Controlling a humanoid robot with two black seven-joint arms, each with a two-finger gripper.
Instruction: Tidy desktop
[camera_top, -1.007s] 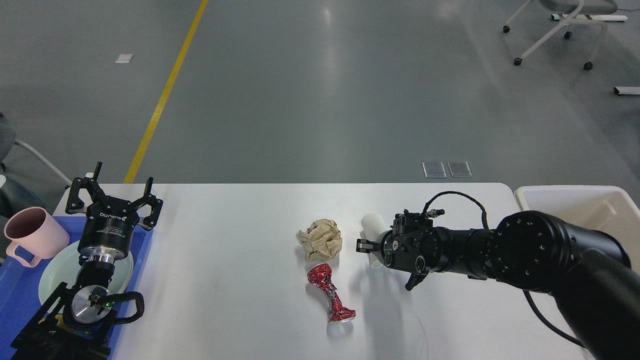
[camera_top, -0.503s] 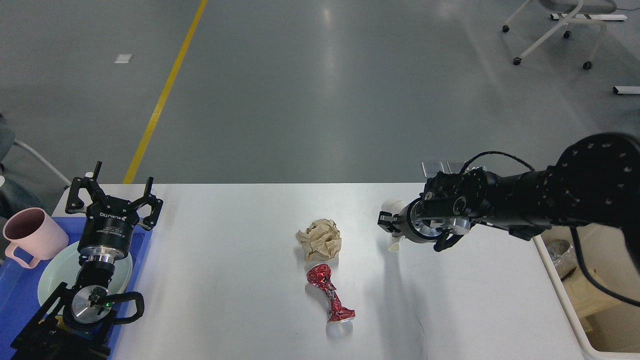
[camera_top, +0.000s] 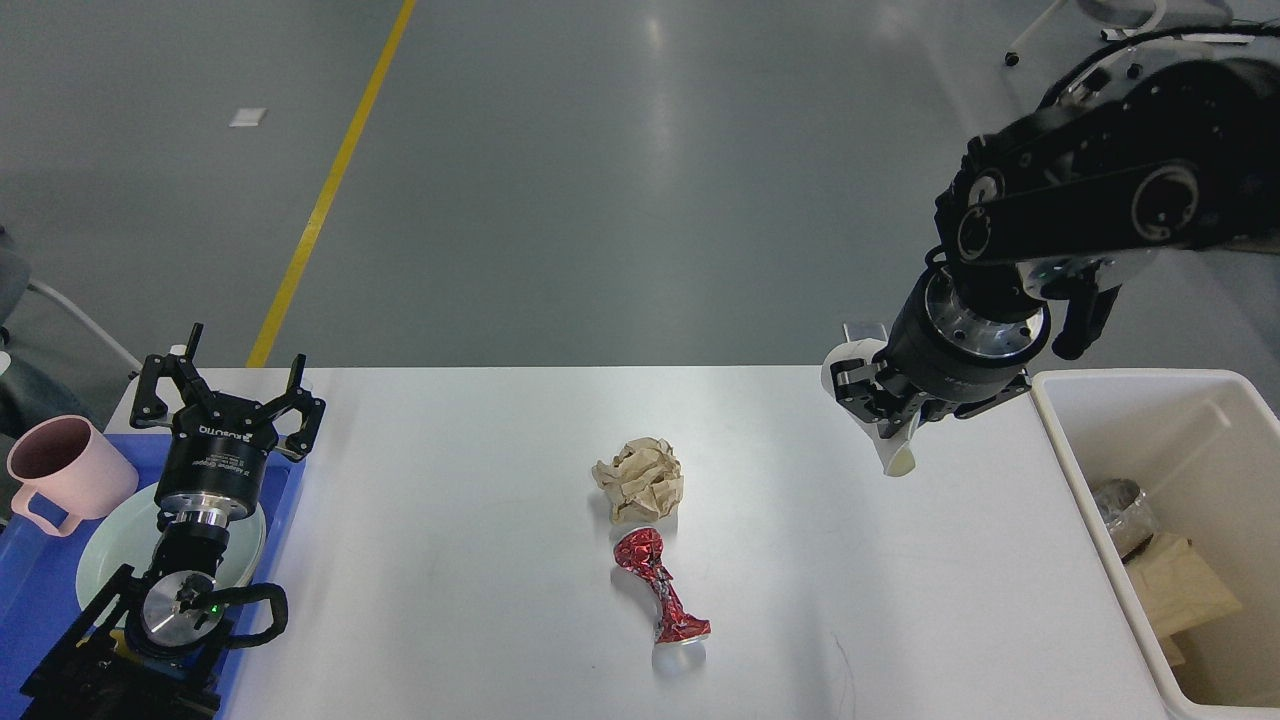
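Note:
The white desktop (camera_top: 480, 600) fills the lower view. On it lie a crumpled brown paper ball (camera_top: 640, 479) and, just in front of it, a crushed red can (camera_top: 662, 597). My right gripper (camera_top: 880, 405) is shut on a white paper cup (camera_top: 878, 420), squashed and tilted, held in the air above the desktop's right part, left of the cream bin (camera_top: 1060, 440). My left gripper (camera_top: 228, 385) is open and empty, pointing away, over the blue tray's (camera_top: 30, 600) far right corner.
The blue tray at the left holds a pink mug (camera_top: 65, 473) and a pale green plate (camera_top: 100, 550). The cream bin at the right holds a crushed silver can (camera_top: 1118, 512) and brown paper (camera_top: 1180, 595). Grey floor lies beyond the desktop's far edge.
My right arm has lifted the white paper cup off the desktop and carried it up and to the right, toward the bin. The left arm has not moved.

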